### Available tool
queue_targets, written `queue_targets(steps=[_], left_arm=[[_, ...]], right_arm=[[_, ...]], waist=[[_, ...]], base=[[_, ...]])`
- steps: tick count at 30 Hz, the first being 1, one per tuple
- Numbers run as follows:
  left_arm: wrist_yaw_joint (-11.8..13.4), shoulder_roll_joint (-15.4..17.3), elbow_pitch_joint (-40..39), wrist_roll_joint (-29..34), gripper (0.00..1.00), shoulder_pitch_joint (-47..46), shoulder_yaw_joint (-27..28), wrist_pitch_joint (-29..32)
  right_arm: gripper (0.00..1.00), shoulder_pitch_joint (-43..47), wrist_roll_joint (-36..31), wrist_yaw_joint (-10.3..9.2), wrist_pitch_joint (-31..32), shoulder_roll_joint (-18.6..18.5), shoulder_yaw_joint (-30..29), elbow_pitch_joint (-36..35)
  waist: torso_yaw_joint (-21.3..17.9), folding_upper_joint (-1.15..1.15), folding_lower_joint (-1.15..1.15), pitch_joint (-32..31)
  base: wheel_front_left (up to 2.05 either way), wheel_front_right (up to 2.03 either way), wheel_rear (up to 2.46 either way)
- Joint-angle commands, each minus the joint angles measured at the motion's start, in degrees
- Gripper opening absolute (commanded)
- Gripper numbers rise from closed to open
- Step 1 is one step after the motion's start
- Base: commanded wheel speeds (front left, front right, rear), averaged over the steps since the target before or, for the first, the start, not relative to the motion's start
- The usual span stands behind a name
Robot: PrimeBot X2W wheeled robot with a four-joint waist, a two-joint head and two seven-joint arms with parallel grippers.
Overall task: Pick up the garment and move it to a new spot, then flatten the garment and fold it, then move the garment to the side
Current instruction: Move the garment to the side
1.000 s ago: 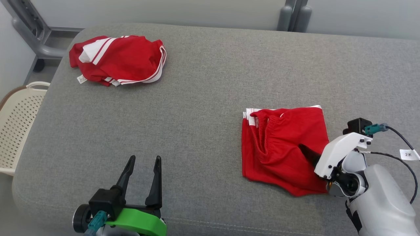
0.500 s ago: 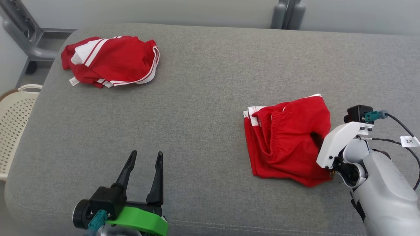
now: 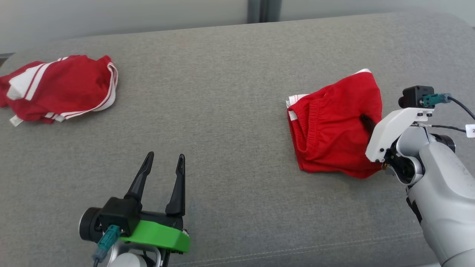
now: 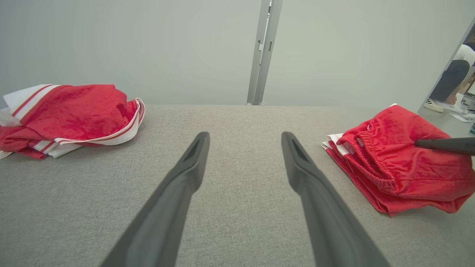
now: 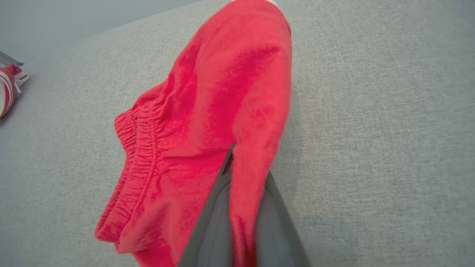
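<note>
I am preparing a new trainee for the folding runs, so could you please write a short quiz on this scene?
1. True or false: the left gripper stands open and empty.
2. What is the right gripper shut on? A. the red shorts B. a towel C. nothing
3. How many red garments are in view?
Key: 1 true. 2 A. 3 two: the red shorts and the striped garment far to the robot's left.
</note>
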Motion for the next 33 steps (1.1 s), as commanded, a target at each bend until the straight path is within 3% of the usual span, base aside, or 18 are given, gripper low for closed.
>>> queue_targets(steps=[1, 2, 6, 13, 24, 33], left_arm=[[0.13, 0.60, -0.41, 0.55, 1.00, -1.31, 0.12, 0.06], [0.12, 0.90, -0.57, 0.94, 1.00, -2.08, 0.05, 0.27], [0.22, 1.51, -1.31, 1.59, 1.00, -3.60, -0.04, 0.98], [0.16, 2.93, -2.64, 2.67, 1.00, -6.45, -0.19, 2.69], [0.96, 4.51, -4.55, 3.58, 1.00, -8.11, 0.14, 4.39], [2.17, 6.96, -9.01, 4.78, 1.00, -9.25, 1.12, 6.50]], right_arm=[[0.00, -1.29, 0.31, -0.02, -0.41, -0.53, 0.41, -0.21], [0.00, -2.21, 0.35, -0.02, -0.64, -0.69, 0.80, -0.28], [0.00, -4.07, 0.59, -0.01, -1.40, -0.60, 1.46, -0.30], [0.00, -7.00, 1.64, -0.01, -3.20, -0.26, 2.52, 0.50], [0.00, -11.61, 2.62, -0.01, -6.50, -0.45, 2.54, 3.63], [0.00, -18.46, 2.19, -0.02, -10.27, -4.90, 0.61, 7.88]], waist=[[-7.93, 0.00, 0.00, 2.63], [-10.53, 0.00, 0.00, 3.51], [-14.99, 0.00, 0.00, 5.56], [-19.15, 0.00, 0.00, 8.94], [-17.59, 0.00, 0.00, 12.30], [-14.54, 0.00, 0.00, 16.43]], base=[[0.00, 0.00, 0.00], [0.00, 0.00, 0.00], [0.00, 0.00, 0.00], [0.00, 0.00, 0.00], [0.00, 0.00, 0.00], [0.00, 0.00, 0.00]])
